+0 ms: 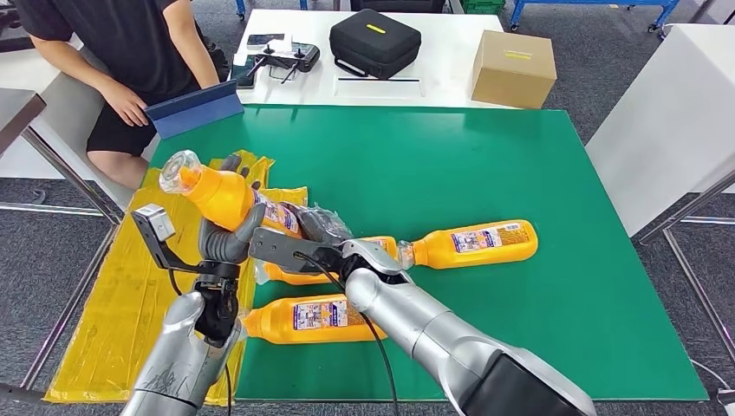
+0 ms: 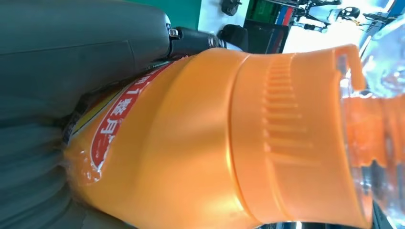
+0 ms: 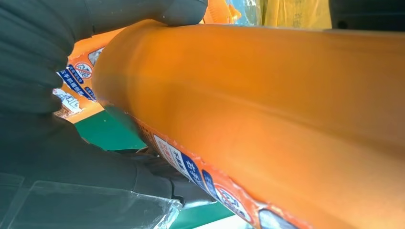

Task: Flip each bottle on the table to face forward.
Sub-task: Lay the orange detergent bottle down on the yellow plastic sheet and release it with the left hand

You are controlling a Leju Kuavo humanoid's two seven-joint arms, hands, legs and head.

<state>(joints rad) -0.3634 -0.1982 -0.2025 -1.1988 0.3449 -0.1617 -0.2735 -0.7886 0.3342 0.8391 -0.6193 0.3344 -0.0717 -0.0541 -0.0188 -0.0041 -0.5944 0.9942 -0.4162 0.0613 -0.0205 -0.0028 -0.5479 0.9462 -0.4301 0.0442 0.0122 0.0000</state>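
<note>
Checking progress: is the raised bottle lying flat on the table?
No: the head view shows the bottle lifted clear of the green table, gripped by the left hand and right hand.

My two arms are brushed silver tubes. A black cable [image 1: 374,334] runs along the right arm [image 1: 433,334]; the left arm [image 1: 186,360] carries a small grey wrist camera [image 1: 153,223] on a black bracket. The hands are dark grey, with thick grey fingers [image 1: 227,238].

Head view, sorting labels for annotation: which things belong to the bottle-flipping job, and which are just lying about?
Job:
held orange bottle
left hand
right hand
three orange bottles lying on the green mat

Lying about:
black case
cardboard box
yellow bag
controller
</note>
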